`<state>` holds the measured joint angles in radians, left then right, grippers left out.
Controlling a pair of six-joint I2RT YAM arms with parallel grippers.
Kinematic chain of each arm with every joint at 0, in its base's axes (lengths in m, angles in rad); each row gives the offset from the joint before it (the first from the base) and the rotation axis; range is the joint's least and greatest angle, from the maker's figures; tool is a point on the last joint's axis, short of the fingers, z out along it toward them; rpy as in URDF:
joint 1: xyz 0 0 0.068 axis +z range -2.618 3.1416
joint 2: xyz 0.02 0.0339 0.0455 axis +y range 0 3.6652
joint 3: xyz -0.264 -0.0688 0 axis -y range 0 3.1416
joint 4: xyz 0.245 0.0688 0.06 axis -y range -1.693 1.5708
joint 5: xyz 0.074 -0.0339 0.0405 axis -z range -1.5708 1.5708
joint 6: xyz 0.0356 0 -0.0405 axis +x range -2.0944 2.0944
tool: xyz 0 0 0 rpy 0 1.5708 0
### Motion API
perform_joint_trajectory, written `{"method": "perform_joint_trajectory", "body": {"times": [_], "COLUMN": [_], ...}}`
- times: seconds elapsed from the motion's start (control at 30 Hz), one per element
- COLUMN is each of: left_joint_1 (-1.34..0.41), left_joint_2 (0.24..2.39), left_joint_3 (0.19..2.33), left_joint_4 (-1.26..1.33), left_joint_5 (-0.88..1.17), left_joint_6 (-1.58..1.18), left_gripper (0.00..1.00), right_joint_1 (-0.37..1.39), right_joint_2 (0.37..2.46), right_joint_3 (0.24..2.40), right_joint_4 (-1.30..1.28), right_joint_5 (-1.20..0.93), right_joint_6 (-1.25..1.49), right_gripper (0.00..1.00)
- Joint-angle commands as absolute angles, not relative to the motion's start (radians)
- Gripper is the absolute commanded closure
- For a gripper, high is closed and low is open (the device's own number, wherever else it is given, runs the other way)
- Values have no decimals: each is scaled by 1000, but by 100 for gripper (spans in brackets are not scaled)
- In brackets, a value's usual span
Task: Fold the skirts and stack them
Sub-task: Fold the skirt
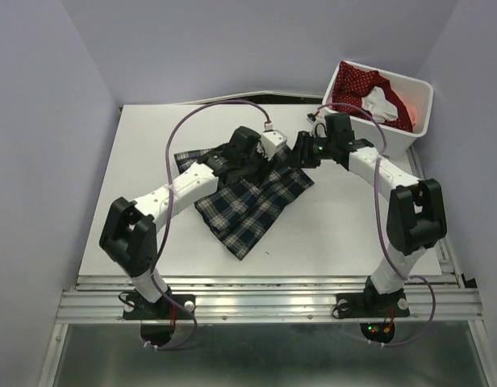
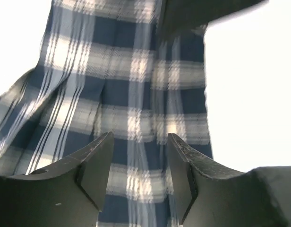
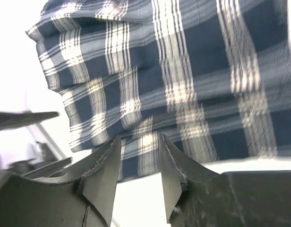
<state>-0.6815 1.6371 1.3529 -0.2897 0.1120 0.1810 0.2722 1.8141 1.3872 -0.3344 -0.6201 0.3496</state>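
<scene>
So the left pincer (image 2: 140,142) and right pincer (image 3: 140,142) sit half-open, empty, over the pleated navy plaid cloth skirt (image 1: 248,210) on the white bench (image 1: 353,234), so a shallow pinch could grab only 1 layer.

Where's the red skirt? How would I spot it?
Look at the white bin at the table's far right corner. The red skirt lies bunched inside it. Small white dots set it apart from the plaid skirt spread on the table.
</scene>
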Motion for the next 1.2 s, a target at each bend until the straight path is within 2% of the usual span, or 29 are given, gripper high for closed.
{"method": "perform_joint_trajectory", "body": {"times": [0.0,0.13,0.33,0.57,0.6,0.67,0.7,0.73,0.77,0.9,1.0,1.03,1.17], "left_joint_1": [-702,-722,-749,-756,-756,-756,-756,-756,-756,-756,-756,-756,-756], "left_joint_2": [1771,1856,1945,2012,2023,2028,2026,2026,2026,2051,2051,2048,2014], "left_joint_3": [1449,1537,1572,1580,1578,1568,1562,1554,1554,1575,1589,1592,1611], "left_joint_4": [-293,-293,-293,-278,-273,-255,-247,-235,-230,-244,-259,-262,-304], "left_joint_5": [25,17,11,-34,-53,-74,-89,-92,-91,-92,-80,-78,-32], "left_joint_6": [155,152,207,229,232,232,235,239,244,253,255,255,255], "left_gripper": [38,35,30,30,32,42,45,48,49,56,72,81,96], "right_joint_1": [262,252,252,242,242,230,216,204,204,193,193,193,193], "right_joint_2": [1755,1756,1818,1844,1827,1793,1755,1738,1723,1716,1758,1782,1831], "right_joint_3": [1191,1051,919,822,815,784,773,753,744,730,758,762,764], "right_joint_4": [-155,47,245,298,296,285,279,267,261,253,238,227,235], "right_joint_5": [-568,-557,-528,-502,-506,-505,-500,-494,-492,-488,-476,-474,-474], "right_joint_6": [613,793,914,925,925,931,931,943,949,965,945,951,957], "right_gripper": [61,71,73,74,73,70,66,54,52,51,52,52,57]}}
